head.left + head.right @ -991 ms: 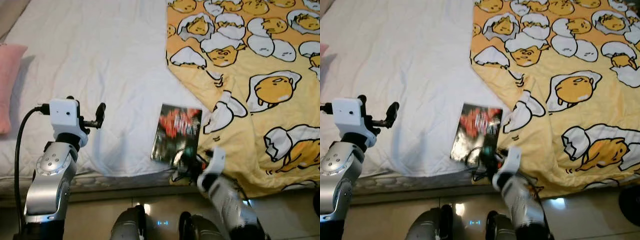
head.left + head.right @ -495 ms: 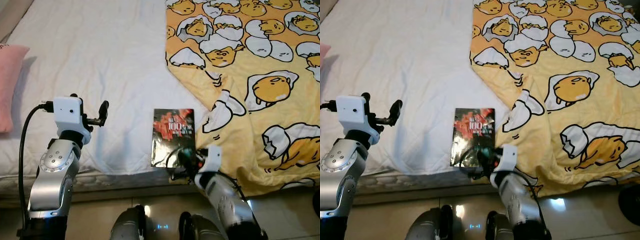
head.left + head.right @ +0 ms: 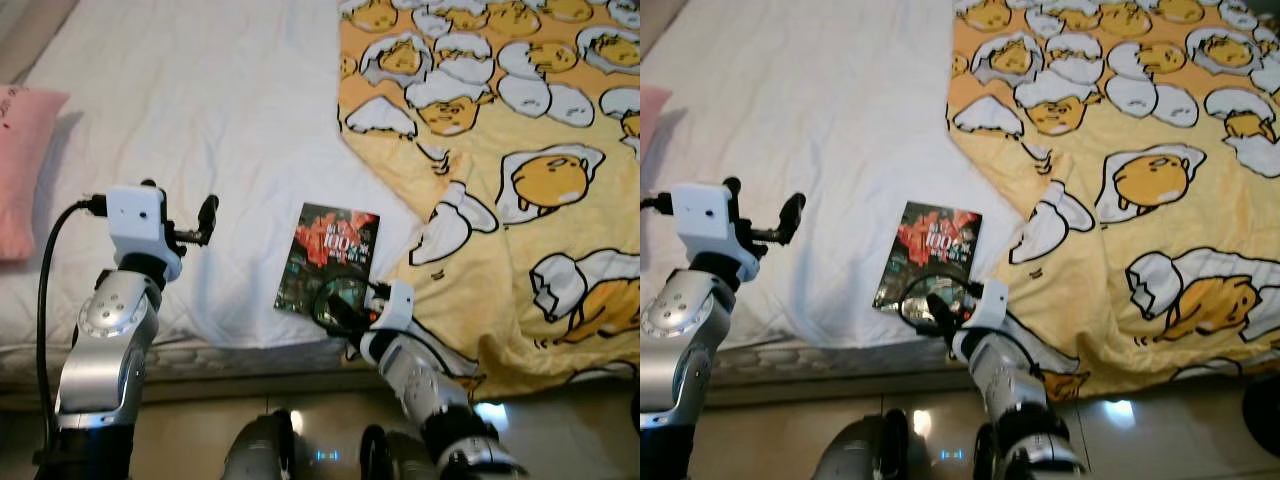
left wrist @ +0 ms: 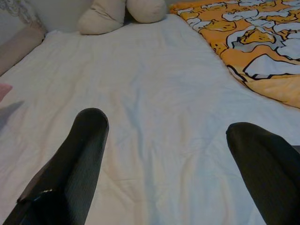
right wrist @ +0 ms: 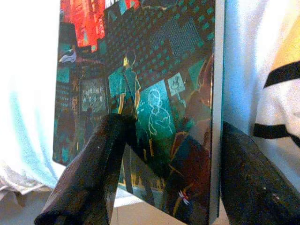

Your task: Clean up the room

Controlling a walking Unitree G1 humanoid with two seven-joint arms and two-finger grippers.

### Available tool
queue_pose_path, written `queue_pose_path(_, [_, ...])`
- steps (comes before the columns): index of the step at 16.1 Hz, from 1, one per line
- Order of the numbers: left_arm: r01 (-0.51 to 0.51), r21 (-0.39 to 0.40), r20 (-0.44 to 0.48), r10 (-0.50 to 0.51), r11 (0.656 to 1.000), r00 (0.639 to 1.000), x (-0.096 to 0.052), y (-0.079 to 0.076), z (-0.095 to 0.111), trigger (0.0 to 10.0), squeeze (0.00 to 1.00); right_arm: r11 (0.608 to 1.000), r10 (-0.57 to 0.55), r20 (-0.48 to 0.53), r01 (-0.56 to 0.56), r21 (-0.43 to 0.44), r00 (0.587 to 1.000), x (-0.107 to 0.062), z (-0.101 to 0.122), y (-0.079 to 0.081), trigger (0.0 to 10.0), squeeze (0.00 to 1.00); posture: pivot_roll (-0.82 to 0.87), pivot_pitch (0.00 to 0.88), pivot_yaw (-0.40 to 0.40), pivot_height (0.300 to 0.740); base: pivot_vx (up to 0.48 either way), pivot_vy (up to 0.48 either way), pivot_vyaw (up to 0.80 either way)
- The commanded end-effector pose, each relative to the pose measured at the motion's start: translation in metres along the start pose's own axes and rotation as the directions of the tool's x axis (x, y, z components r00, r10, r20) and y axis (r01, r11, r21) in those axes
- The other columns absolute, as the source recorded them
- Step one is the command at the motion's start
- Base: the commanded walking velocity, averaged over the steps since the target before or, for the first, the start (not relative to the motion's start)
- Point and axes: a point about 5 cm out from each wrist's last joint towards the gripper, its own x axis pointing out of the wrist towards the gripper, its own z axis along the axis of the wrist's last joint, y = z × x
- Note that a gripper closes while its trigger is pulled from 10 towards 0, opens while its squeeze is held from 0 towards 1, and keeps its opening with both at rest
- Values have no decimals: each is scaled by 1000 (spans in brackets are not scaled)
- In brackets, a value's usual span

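A book [image 3: 328, 255] with a dark red-and-teal cover lies flat on the white sheet [image 3: 200, 110], close to the bed's front edge. My right gripper [image 3: 338, 300] reaches over the book's near end. In the right wrist view it is open, with one finger [image 5: 93, 173] over the cover [image 5: 154, 84] and the other finger [image 5: 255, 183] just beyond the book's side edge. My left gripper [image 3: 205, 215] hovers open above bare sheet to the left of the book, its two fingers [image 4: 75, 159] spread wide.
A yellow blanket [image 3: 520, 170] printed with egg characters covers the bed's right half, its edge a little to the right of the book. A pink pillow [image 3: 25, 170] lies at the far left and cream pillows [image 4: 122, 14] at the bed's head. Tiled floor [image 3: 190, 430] runs below the mattress edge.
My right gripper has moved forward and left onto the book's near end. The book has turned, its near end swinging left. The left arm has barely moved.
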Motion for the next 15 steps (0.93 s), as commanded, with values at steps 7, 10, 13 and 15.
queue_pose_path(7, [-9, -9, -21, 8, 1000, 1000, 1, -2, -7, 10000, 0, 988, 153, 114, -151, -25, 982, 9, 21, 40, 0, 0, 126, 170, 47, 740, 0, 0, 0])
queue_pose_path(10, [11, -23, -28, -12, 1000, 1000, 7, -16, -12, 10000, 0, 980, 199, 219, -200, -17, 955, 4, 48, 55, 0, 0, 91, 134, 26, 740, 0, 0, 0])
queue_pose_path(13, [16, -52, -8, -16, 999, 1000, 17, -26, -12, 10000, 0, 970, 243, 266, -233, -68, 933, 6, 72, 67, 0, 0, 72, 78, 9, 740, 0, 0, 0])
queue_pose_path(15, [21, -72, 7, -20, 997, 1000, 25, -36, -13, 10000, 0, 966, 254, 288, -228, -124, 923, 7, 89, 68, 0, 0, 53, 8, 10, 740, 0, 0, 0])
